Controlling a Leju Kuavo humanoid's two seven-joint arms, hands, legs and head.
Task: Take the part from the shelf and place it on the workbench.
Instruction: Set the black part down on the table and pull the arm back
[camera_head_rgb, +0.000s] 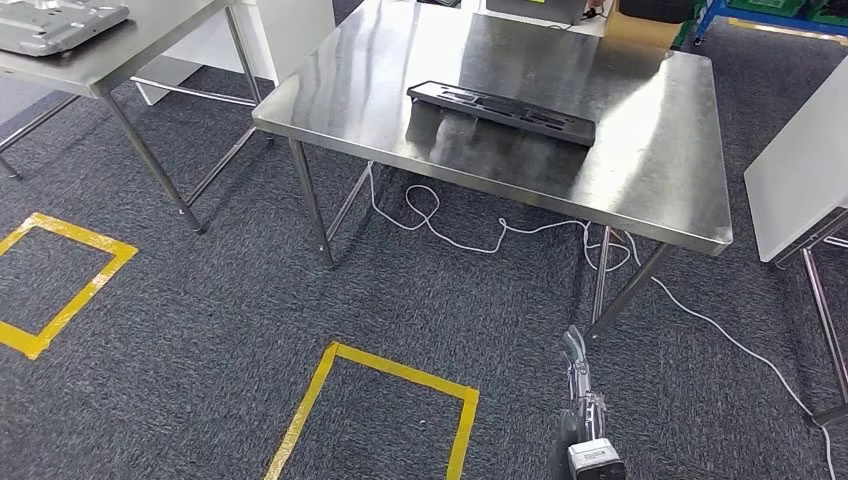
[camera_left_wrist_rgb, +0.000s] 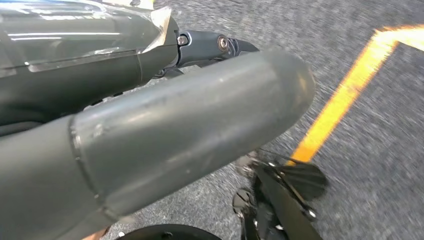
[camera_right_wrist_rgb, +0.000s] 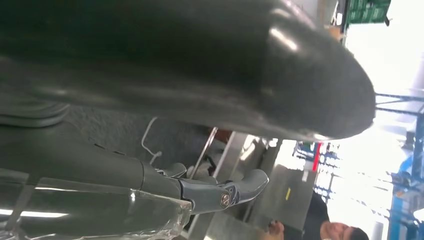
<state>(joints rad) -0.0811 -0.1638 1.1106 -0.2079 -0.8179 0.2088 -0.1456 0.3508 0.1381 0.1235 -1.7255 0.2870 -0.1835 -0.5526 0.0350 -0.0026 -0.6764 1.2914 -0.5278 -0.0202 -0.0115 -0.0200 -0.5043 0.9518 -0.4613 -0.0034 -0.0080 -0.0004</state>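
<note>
Grey carpet with yellow tape squares (camera_head_rgb: 380, 400) — no readable writing anywhere. Black part (camera_head_rgb: 500, 112) lies flat mid-bench (camera_head_rgb: 640, 180), well apart from the right hand (camera_head_rgb: 578, 385) held out forward, holding nothing; left hand (camera_left_wrist_rgb: 165, 135) empty too — fingers uncurled
</note>
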